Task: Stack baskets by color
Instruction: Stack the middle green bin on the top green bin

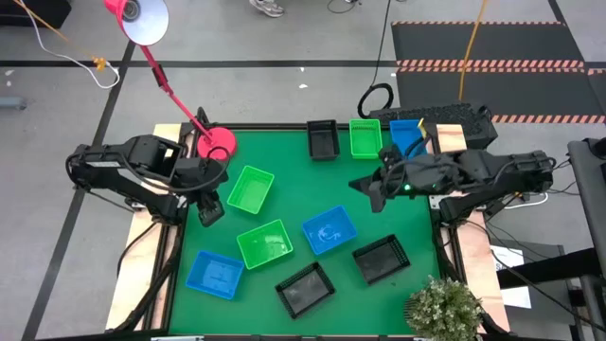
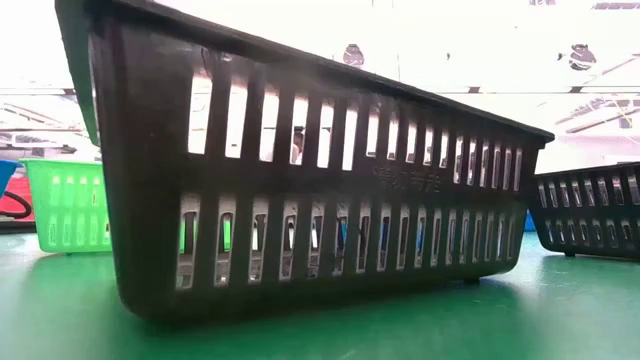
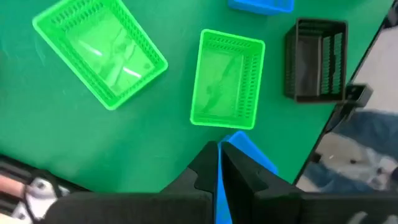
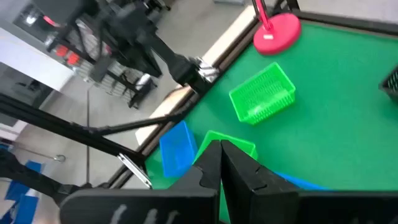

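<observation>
Currently nine baskets sit spread on the green tabletop (image 1: 294, 180). Along the far edge, a row: black basket (image 1: 323, 139), green basket (image 1: 365, 137), blue basket (image 1: 405, 135), just beside one another. Mid-table: a second green basket (image 1: 251, 188) tilted near the left arm, a third green basket (image 1: 264, 243) nearer the front, and a second blue basket (image 1: 329, 230) just beside it. Front edge: a third blue basket (image 1: 214, 274) at front left, a second black basket (image 1: 305, 288) at centre, a third black basket (image 1: 381, 259) to its right. None stacked yet.

Left gripper (image 1: 210, 210) hovers at the tabletop's left side, near the tilted green basket; fingers (image 3: 202, 169) close together, holding nothing visible. Right gripper (image 1: 372, 192) hangs over the right side, between the far row and the mid-table blue basket; fingers (image 4: 239, 165) pressed shut, empty.

Pink lamp base (image 1: 216, 144) sits at the far left corner. Small potted plant (image 1: 443, 307) at front right.
</observation>
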